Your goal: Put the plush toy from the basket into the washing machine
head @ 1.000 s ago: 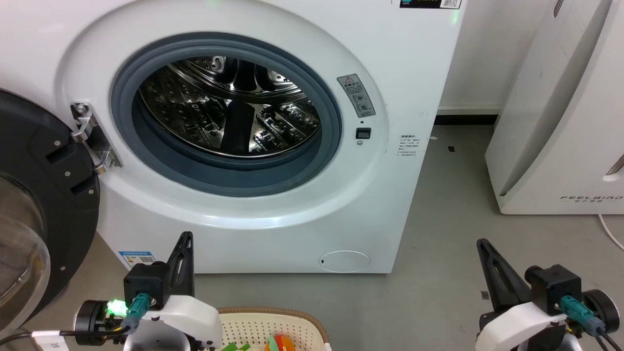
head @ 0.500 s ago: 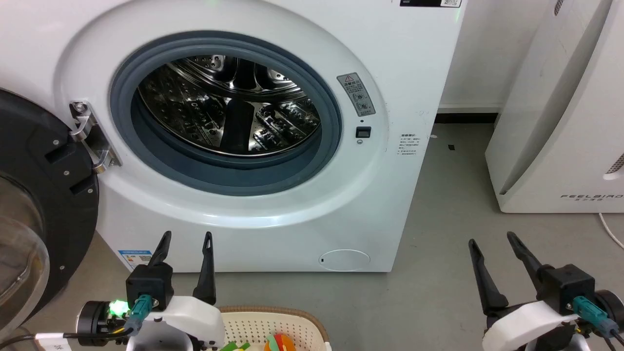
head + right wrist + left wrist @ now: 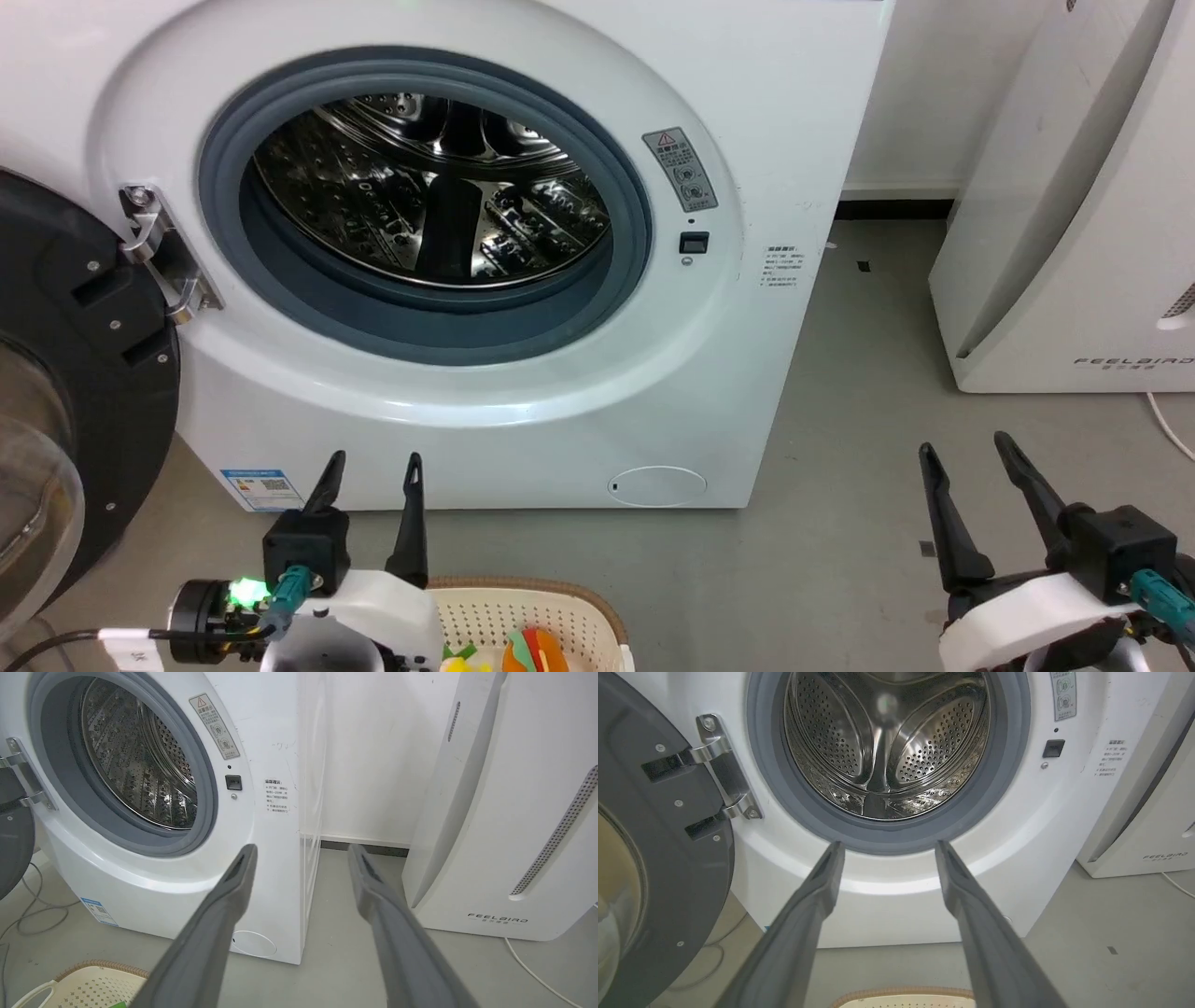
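While the washer (image 3: 560, 392) stands with its black-framed door (image 3: 84, 373) swung wide open at its hinge side, on the robot's left, the steel drum (image 3: 429, 205) shows behind the grey ring. On the floor (image 3: 840, 541) before the washer's foot sits the basket (image 3: 523, 597), and the toy (image 3: 534, 651) lies inside it, orange bun and red layer showing beside yellow and green bits. The left gripper (image 3: 373, 457) hangs just before the washer's lower front, fingers parted and holding nothing. The right gripper (image 3: 964, 443) hangs off the washer's right corner, fingers likewise spread and empty. A white FEELBIRD appliance (image 3: 1074, 233) stands right of the washer.
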{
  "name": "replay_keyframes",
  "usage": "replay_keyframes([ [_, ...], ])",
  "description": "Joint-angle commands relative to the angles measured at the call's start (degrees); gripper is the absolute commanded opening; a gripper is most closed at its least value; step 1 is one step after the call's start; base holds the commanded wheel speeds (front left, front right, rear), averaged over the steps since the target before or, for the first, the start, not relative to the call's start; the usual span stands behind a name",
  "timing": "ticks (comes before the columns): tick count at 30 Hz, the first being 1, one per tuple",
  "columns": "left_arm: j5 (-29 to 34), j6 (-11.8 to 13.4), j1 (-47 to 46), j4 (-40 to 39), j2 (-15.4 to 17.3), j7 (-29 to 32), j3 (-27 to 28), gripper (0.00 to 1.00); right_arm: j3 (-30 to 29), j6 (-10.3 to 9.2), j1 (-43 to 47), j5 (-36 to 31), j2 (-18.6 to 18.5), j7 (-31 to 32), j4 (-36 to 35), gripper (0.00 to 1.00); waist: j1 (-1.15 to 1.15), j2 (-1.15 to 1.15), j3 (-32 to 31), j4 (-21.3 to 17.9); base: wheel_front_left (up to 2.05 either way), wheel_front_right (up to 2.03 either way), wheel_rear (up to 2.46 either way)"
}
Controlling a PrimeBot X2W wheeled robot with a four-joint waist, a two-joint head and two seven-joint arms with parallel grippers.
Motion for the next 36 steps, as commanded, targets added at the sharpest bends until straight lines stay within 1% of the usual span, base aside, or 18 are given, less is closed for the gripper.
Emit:
replay_keyframes([
  [1, -0.24, -0.11, -1.25, 1.12, 0.03, -0.62, -0.33, 1.00, -0.34, -0.01, -0.68, 0.56, -0.01, -0.63, -0.55, 1.00, 0.00, 0.00, 0.34, -0.14, 0.00, 0.00, 0.00],
  [11, -0.44, -1.15, -4.74, 11.12, 0.09, -1.82, -1.74, 1.00, -0.55, -0.02, -1.85, 1.91, -0.01, -1.82, -1.79, 1.00, 0.00, 0.00, 2.96, -1.19, 0.00, 0.00, 0.00],
  [12, -0.44, -1.15, -4.74, 11.12, 0.09, -1.82, -1.74, 1.00, -0.55, -0.02, -1.85, 1.91, -0.01, -1.82, -1.79, 1.00, 0.00, 0.00, 2.96, -1.19, 0.00, 0.00, 0.00],
  [20, -1.22, -2.19, -8.99, 20.71, 0.17, -2.33, -2.49, 1.00, -0.95, -0.02, -3.61, 2.95, -0.01, -2.77, -2.97, 1.00, 0.00, 0.00, 6.65, -2.40, 0.00, 0.00, 0.00],
  [30, -2.57, -3.15, -13.56, 28.37, 1.02, 0.76, -3.20, 1.00, -1.49, -0.02, -6.38, 4.63, -0.01, -3.97, -4.44, 1.00, 0.00, 0.00, 12.60, -4.21, 0.00, 0.00, 0.00],
  [36, -3.96, -3.81, -16.06, 32.07, 1.63, 5.06, -3.25, 1.00, -2.16, -0.03, -8.06, 5.65, -0.01, -4.68, -5.39, 1.00, 0.00, 0.00, 16.85, -5.09, 0.00, 0.00, 0.00],
])
